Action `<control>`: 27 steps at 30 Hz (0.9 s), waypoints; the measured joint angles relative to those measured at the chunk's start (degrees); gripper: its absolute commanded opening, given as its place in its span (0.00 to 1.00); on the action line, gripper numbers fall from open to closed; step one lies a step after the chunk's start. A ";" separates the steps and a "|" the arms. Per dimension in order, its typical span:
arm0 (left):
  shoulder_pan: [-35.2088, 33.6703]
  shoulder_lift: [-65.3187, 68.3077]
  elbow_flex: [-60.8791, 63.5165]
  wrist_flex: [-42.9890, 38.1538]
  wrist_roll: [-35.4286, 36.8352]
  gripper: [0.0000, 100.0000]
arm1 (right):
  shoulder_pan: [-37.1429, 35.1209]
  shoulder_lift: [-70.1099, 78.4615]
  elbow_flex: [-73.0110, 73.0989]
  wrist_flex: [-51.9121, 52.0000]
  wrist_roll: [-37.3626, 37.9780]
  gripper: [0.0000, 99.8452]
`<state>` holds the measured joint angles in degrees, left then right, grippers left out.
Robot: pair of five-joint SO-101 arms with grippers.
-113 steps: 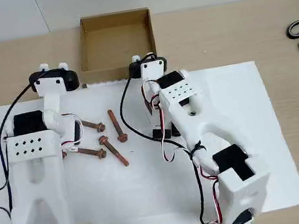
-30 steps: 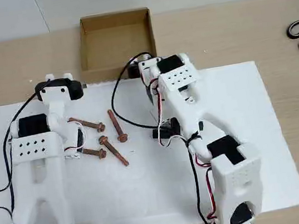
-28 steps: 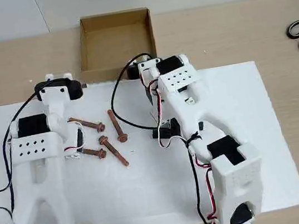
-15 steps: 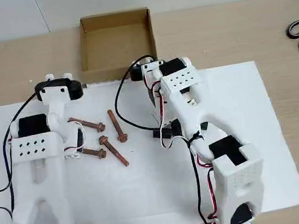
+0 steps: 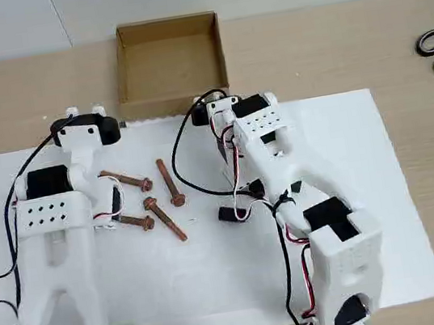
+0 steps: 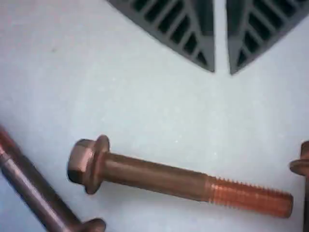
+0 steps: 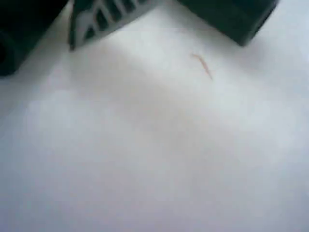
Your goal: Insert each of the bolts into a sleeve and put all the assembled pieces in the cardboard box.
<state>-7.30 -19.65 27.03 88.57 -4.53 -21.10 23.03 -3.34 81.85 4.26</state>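
The left gripper [image 6: 220,48] had its fingers pressed almost together, with nothing between them. It was near a brown bolt [image 6: 169,176] that lay flat on the white paper [image 6: 145,96]. Three other bolts [image 5: 171,182] lay close by on the same paper. The right gripper [image 7: 157,43] was at a black sleeve on the white paper, with another sleeve beside it.

High camera was fixed overhead, looking down on the whole table [image 5: 321,40]. Left wrist camera faced down, very close over bolts [image 6: 159,176] on the white sheet [image 6: 145,96]. Right wrist camera, equally close, met black sleeves on the sheet. All three shared that sheet.
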 measured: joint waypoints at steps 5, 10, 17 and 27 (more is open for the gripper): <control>0.00 0.00 0.00 0.00 0.00 0.01 | 0.35 -0.09 0.09 -0.35 -0.09 0.05; 0.00 0.00 0.00 0.00 0.00 0.01 | 0.62 -0.35 0.09 -0.44 -0.09 0.01; 0.00 0.00 0.00 0.00 0.00 0.01 | 0.00 -0.53 -4.40 4.48 -0.09 0.00; 0.00 0.00 -2.81 0.09 -0.09 0.01 | 2.81 -8.35 -7.38 11.96 2.55 0.00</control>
<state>-7.30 -19.65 24.22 88.66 -4.62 -18.29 14.68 -10.73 93.80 6.81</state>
